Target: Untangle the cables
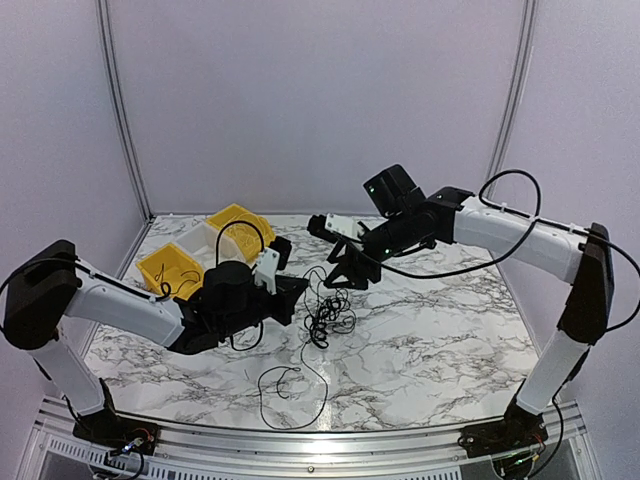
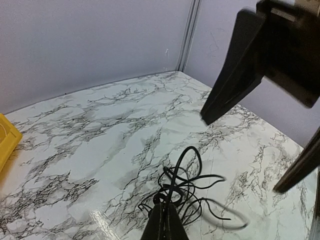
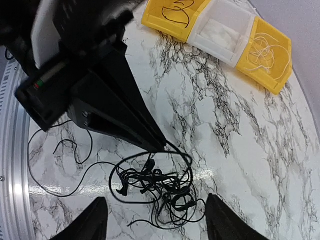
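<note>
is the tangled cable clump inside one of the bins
No, the cables lie on the marble table, apart from the bins.

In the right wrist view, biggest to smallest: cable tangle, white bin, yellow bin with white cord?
1. cable tangle
2. yellow bin with white cord and white bin, about alike.
Bins sit farther away, so true size is unsure.

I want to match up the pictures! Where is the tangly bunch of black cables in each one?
Top external: the cables lie in the middle of the marble table, between the two arms.
Left wrist: cables at bottom centre, just beyond the claw tip.
Right wrist: cables at lower centre, above its own spread fingers.
Shared landmark: the left claw, shut on a strand, meets the bunch in every view.
</note>
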`<state>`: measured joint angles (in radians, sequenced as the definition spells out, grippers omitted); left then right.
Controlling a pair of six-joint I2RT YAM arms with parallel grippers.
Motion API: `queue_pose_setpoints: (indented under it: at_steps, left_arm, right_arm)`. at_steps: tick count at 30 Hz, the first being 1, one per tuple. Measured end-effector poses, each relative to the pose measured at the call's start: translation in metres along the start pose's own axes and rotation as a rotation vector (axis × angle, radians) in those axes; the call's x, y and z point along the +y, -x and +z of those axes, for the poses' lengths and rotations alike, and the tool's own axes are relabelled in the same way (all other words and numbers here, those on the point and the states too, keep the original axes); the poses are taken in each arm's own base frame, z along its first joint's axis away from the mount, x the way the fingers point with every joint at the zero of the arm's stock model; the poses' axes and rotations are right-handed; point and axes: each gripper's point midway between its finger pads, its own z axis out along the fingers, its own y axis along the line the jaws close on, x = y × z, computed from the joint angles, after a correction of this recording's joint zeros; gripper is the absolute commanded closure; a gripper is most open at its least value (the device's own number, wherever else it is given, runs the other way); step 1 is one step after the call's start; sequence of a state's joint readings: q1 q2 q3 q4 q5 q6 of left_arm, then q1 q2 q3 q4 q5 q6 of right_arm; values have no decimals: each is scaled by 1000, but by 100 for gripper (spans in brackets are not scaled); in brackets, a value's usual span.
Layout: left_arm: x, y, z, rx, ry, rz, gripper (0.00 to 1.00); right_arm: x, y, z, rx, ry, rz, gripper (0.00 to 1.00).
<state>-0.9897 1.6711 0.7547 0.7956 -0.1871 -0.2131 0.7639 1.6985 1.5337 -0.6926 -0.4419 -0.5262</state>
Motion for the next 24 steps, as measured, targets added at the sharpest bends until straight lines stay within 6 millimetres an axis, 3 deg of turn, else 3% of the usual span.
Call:
queue_pose_setpoints:
  at_steps: [2,5,9,11,15,18,24]
  left_arm:
    - [3,5,-4,-14,18,-5,100]
    - [11,14,-17,-44,56,-18,100]
    - [23,21,-36,-74,109,-44,100]
    - [32,20,-47,-80,143,-57,100]
    - [50,26,-77,-107,218,-83,100]
    - [56,55,-103,-177,249,-104,100]
    - [52,159,-160,-351,275,-102,100]
  right_arm:
    - [-2,-18,16,19,-5,-2,27]
    - [-8,-58,62,102,18,21,27]
    - [-17,-111,124,207,41,69,35]
    - [-17,-132,141,247,53,90,37]
    - [-27,-125,145,220,15,87,43]
    - [-34,-129,149,216,-3,103,62]
    - [-54,-134,150,198,-23,165,64]
